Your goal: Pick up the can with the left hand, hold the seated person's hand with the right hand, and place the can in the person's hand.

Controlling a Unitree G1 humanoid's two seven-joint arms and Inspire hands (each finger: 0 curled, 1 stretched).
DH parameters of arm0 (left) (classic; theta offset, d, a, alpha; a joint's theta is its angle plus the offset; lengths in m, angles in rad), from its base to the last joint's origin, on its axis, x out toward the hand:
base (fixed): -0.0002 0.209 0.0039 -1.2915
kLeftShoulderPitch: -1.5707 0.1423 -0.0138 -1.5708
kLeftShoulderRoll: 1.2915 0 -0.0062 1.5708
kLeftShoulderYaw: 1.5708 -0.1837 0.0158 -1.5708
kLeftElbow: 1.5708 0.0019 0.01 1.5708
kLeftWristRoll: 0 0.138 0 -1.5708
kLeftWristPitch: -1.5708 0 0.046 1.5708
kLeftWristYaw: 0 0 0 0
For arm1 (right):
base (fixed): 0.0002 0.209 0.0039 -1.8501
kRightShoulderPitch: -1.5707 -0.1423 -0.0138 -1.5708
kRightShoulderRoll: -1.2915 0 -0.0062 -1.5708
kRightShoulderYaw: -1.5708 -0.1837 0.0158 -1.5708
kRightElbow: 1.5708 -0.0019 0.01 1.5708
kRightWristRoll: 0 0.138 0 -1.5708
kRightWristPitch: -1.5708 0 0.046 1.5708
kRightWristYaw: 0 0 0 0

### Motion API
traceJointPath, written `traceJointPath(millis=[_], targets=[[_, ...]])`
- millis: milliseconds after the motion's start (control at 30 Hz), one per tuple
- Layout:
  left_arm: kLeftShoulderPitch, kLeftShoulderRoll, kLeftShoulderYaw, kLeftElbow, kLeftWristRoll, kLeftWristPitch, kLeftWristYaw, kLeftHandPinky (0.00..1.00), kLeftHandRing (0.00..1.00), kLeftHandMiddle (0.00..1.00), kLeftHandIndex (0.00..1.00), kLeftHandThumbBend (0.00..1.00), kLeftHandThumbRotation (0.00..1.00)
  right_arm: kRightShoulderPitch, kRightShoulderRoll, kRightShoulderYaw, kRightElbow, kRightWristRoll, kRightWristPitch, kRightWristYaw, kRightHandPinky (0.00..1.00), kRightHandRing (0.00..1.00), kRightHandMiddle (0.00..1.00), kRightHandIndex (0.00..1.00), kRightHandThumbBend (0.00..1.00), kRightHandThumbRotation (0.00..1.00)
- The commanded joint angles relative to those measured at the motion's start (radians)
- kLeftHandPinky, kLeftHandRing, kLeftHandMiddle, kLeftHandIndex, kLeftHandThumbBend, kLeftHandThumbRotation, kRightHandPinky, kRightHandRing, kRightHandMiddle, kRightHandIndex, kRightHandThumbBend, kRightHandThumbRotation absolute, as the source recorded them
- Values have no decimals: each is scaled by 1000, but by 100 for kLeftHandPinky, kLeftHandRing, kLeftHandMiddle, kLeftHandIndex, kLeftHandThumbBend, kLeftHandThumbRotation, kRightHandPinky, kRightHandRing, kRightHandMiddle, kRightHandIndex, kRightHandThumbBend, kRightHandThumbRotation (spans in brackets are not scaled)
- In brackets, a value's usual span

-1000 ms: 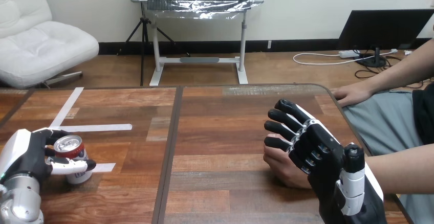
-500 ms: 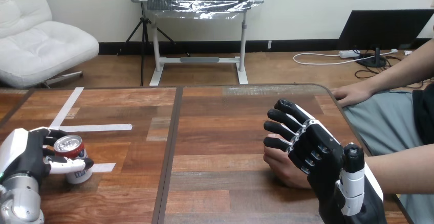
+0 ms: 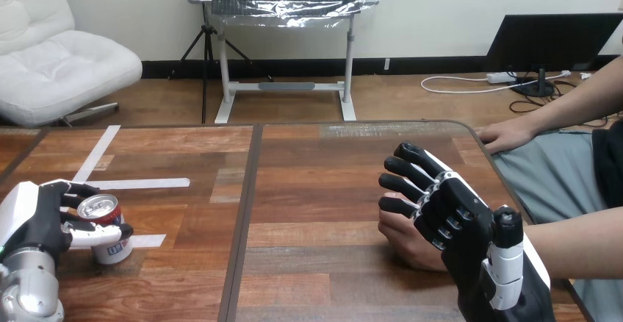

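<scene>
A silver and red can [image 3: 105, 228] stands upright on the wooden table [image 3: 316, 182] near its front left. My left hand [image 3: 33, 223] is beside it on the left, thumb curled across the can's front and fingers curled behind its rim. At the front right, my right hand [image 3: 455, 219] lies over the person's hand [image 3: 402, 239], which rests on the table beneath my fingers [image 3: 400, 166]. Those fingers are nearly straight and the thumb stands up, not wrapped round the person's hand.
White tape strips [image 3: 136, 184] mark the table's left half, and a dark seam [image 3: 246, 212] runs down its middle. The person's other hand [image 3: 507, 137] rests at the table's far right edge; their forearm [image 3: 580, 245] comes in from the right.
My left hand has closed its fingers slightly, still curled round the can. The can stays on the table. The right hand and the person's hand have not moved.
</scene>
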Motion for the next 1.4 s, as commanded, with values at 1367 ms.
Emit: traceJointPath(millis=[1367], targets=[[-88, 21, -9, -1, 9, -50, 39, 52, 60, 64, 66, 77, 0, -65, 0, -3, -23, 9, -16, -2, 80, 86, 88, 88, 93, 100]])
